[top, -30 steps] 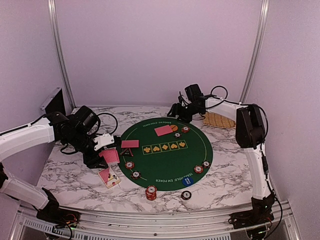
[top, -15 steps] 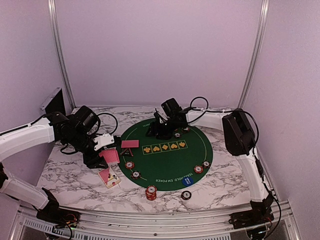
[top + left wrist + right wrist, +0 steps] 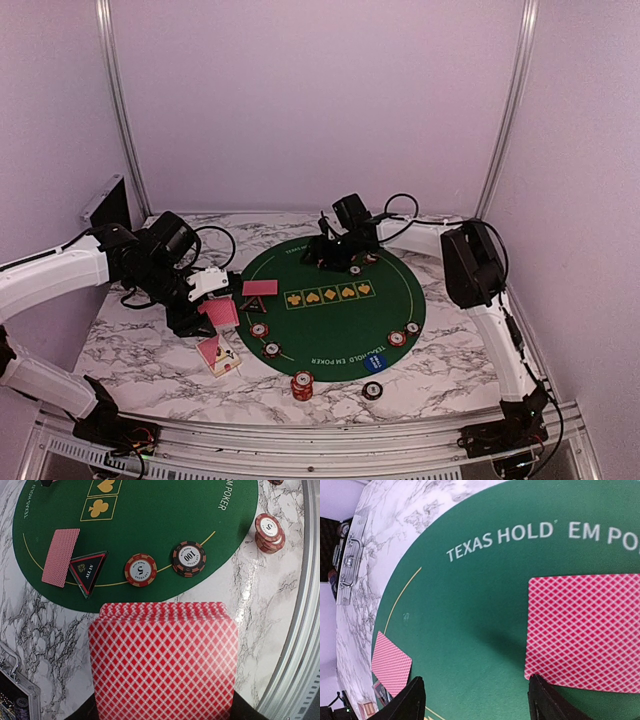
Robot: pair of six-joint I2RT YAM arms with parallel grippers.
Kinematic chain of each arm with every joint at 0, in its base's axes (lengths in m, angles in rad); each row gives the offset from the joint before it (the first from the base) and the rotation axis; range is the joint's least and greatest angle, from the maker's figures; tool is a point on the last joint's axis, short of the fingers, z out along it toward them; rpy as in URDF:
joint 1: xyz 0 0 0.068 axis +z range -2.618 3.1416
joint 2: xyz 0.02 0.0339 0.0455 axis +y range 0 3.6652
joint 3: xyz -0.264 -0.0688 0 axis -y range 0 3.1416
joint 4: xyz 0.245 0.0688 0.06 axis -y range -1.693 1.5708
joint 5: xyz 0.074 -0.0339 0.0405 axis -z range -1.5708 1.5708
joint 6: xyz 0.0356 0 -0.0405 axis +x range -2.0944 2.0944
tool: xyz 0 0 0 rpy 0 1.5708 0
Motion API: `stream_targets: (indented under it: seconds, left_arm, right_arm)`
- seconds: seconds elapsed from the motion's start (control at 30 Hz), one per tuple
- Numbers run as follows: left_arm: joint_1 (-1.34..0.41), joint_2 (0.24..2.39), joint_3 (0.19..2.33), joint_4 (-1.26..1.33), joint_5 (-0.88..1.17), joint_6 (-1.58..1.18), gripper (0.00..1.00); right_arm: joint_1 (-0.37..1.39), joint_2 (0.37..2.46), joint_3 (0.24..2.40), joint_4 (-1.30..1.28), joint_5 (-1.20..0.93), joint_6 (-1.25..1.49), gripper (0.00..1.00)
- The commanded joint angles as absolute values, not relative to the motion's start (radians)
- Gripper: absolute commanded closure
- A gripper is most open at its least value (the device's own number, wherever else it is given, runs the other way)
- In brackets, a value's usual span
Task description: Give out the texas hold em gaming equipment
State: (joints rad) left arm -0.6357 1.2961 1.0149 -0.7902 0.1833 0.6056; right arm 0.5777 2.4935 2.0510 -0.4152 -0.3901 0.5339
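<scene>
Currently on my remote feed: the left gripper [image 3: 208, 303] is clamped on a fanned deck of cards [image 3: 162, 662] above the marble [image 3: 40, 630] near the table's left edge. The right gripper [image 3: 476, 680] hovers toward the far edge over the green mat [image 3: 470, 605], fingers spread wide and empty, with a single face-down card [image 3: 585, 632] lying flat just beside one fingertip. Chips [image 3: 140, 570] and the black triangular marker [image 3: 89, 570] sit on the mat's side toward the near-left corner; a chip stack [image 3: 268, 530] stands off the mat by the near edge. I judge the cards light, thin, slick and bendy (a flat one offers the fingers almost no edge), so I'd pinch across the short sides or slide one to raise a lip. The chips look stiff and heavier, best taken by the rim.
</scene>
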Motion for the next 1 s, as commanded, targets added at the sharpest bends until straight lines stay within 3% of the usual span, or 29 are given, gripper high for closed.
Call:
stream_targets:
  seconds: [0.0, 0.23, 0.43, 0.97]
  left_arm:
    - [-0.634, 1.279, 1.033, -0.804, 0.199, 0.603, 1.00]
    - [-0.633, 1.282, 1.034, -0.804, 0.201, 0.603, 1.00]
    - [-0.634, 1.284, 1.035, -0.804, 0.199, 0.602, 1.00]
    - [-0.634, 1.287, 1.045, -0.802, 0.212, 0.595, 1.00]
  right_arm:
    - [0.538, 2.531, 2.091, -0.425, -0.313, 0.528, 0.31]
    - [0.530, 2.533, 2.147, -0.434, -0.338, 0.518, 0.31]
    - [0.553, 2.417, 2.094, -0.388, -0.394, 0.522, 0.26]
    - [0.757, 2.038, 1.432, 0.088, -0.715, 0.841, 0.13]
